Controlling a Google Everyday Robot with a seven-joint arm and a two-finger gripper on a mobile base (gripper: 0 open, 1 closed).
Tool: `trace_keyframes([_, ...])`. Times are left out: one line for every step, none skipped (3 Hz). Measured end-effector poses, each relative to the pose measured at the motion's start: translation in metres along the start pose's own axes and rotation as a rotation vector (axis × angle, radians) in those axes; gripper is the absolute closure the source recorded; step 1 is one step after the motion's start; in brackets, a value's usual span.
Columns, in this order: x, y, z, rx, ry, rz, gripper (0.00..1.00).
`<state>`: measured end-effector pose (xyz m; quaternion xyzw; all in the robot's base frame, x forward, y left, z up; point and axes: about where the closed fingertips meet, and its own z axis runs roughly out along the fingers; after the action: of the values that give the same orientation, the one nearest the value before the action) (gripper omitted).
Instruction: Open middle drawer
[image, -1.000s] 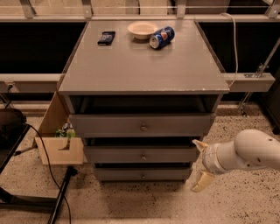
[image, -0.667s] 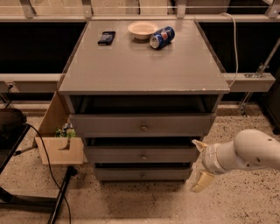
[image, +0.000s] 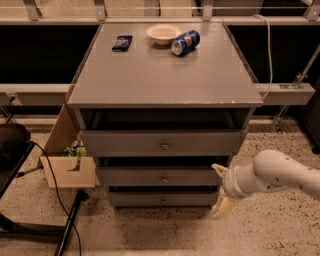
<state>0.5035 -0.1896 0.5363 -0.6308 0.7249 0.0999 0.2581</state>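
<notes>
One gripper (image: 221, 189), fingers (image: 223, 206) spread, just right of middle drawer (image: 135, 176)

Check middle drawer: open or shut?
Shut: middle drawer front sits back in the cabinet; gripper open by its right end, clear of the knob.

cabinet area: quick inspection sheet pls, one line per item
surface: grey cabinet top, three small things at the back.
job's things: middle drawer looks shut; knob untouched.
clutter: bowl, can on its side, dark flat object.
gripper: gripper open, at the middle drawer's right end, away from the knob.
cables: white cable right of the cabinet; black cable on the floor, left.
surroundings: box against the cabinet's left side; speckled floor.
</notes>
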Motion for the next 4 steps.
trace_keyframes([0.005,-0.004,0.024,-0.018,-0.011,0.001,0.00])
trace_keyframes([0.007,-0.012,0.049,-0.023,-0.044,-0.009,0.00])
trace_keyframes([0.010,-0.017,0.071,-0.029,-0.070,-0.017,0.00])
trace_keyframes([0.012,-0.023,0.092,-0.047,-0.076,-0.028,0.00])
